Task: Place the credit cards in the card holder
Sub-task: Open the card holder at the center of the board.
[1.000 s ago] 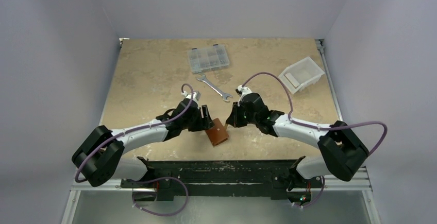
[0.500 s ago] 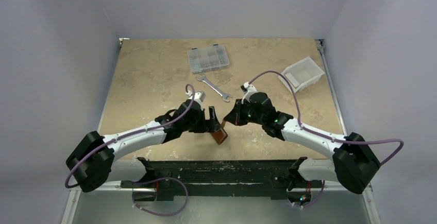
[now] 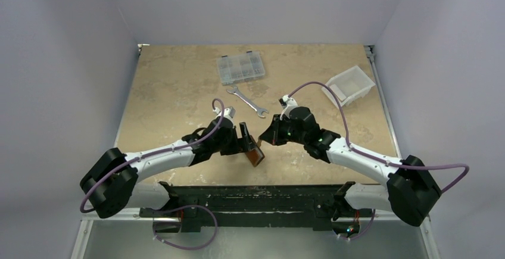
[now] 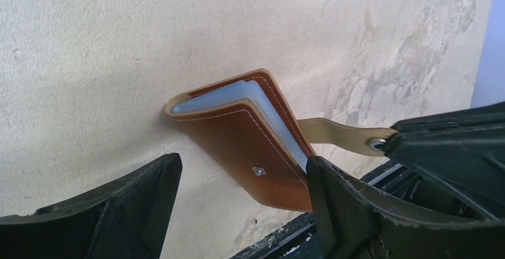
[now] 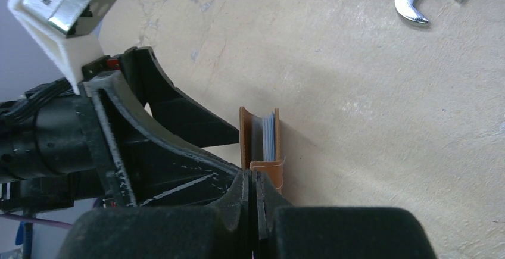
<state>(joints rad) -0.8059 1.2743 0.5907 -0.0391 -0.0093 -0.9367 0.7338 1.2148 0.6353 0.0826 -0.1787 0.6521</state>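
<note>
- My left gripper (image 3: 245, 140) is spread wide. Its two fingers (image 4: 125, 208) stand on either side of the card holder (image 4: 247, 143) without clamping it.
- One lower corner of the card holder is hidden behind my left gripper's right-hand finger, so I cannot tell whether they touch.
- My right gripper (image 5: 253, 192) is pressed together, pinching the card holder's tan strap (image 4: 336, 135) at its snap end.
- The card holder stands on edge on the table (image 3: 172, 86), tilted and slightly open. It lies near the table's near edge, between my two grippers.
- A small pale snap (image 4: 258, 170) sits at the middle of its brown outer cover.
- Pale thin layers (image 4: 217, 100) show between the covers. I cannot tell whether these are credit cards or the holder's own sleeves.
- A wrench (image 3: 247, 101) lies flat farther out on the table, well apart from the card holder.
- A clear compartment box (image 3: 240, 68) lies beyond the wrench.
- A white bin (image 3: 348, 85) sits near the table's far right edge.
</note>
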